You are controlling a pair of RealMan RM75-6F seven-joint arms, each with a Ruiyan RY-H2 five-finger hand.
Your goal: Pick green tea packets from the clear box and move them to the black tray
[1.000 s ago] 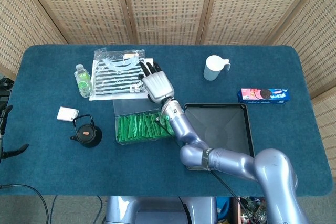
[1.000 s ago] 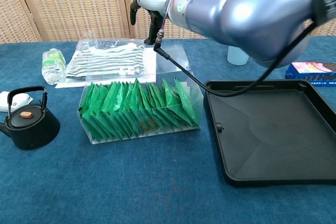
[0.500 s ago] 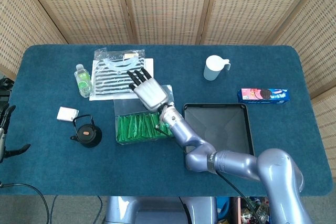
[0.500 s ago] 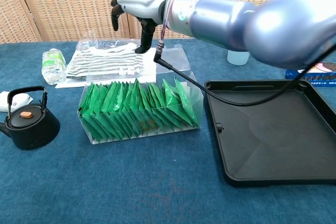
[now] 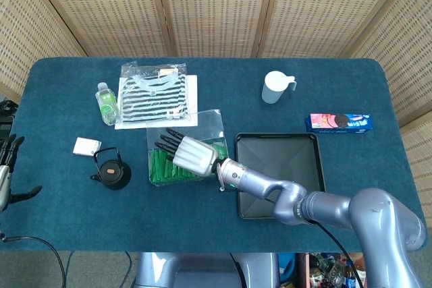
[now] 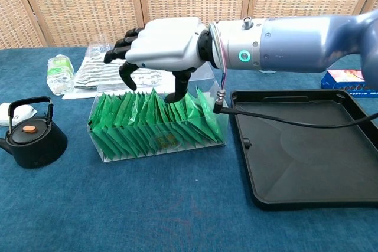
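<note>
Lowered and swung toward me since the earlier frames, my right hand (image 6: 162,48) now hangs palm-down over the clear box (image 6: 158,123), fingers spread and curled downward, holding nothing. Its thumb tip reaches the tops of the green tea packets (image 6: 147,122); I cannot tell whether it touches them. In the head view the hand (image 5: 189,154) covers the middle of the box, hiding some packets. I see the black tray (image 6: 307,146) just right of the box, its right edge cut off in the chest view. Left of the box sits a black kettle (image 6: 31,134). Farther back lie a striped bagged garment (image 5: 156,99) and a water bottle (image 5: 106,102). My left hand (image 5: 8,187) shows only partly at the head view's edge; its state is unreadable.
</note>
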